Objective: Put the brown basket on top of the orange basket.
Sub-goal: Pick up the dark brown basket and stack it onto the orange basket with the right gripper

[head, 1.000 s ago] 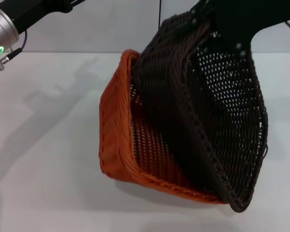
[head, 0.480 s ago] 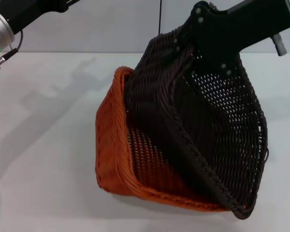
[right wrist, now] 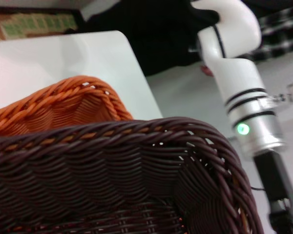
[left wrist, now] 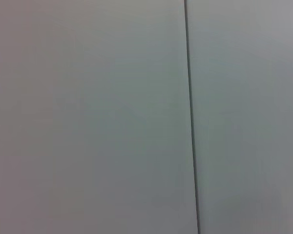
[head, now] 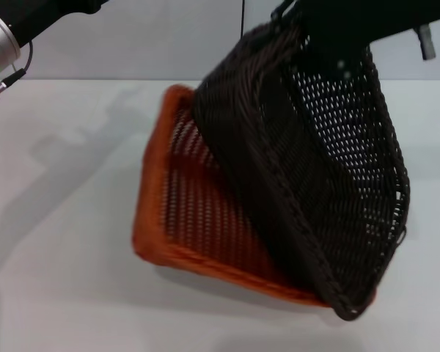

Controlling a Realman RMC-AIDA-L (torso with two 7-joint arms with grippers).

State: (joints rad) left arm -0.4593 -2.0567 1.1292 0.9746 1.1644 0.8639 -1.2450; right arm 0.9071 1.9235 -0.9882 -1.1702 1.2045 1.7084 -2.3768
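Right gripper [head: 330, 33] atop tilted brown basket [head: 308, 169]

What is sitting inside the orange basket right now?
The brown basket, steeply tilted, has its lower end inside the orange basket, held up at its top by the right end effector. The orange floor beneath it is covered; the exposed part shows nothing else.

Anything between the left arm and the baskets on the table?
No. In the head view that stretch of table is bare; the left arm sits raised at the far left, apart from the orange basket and brown basket.
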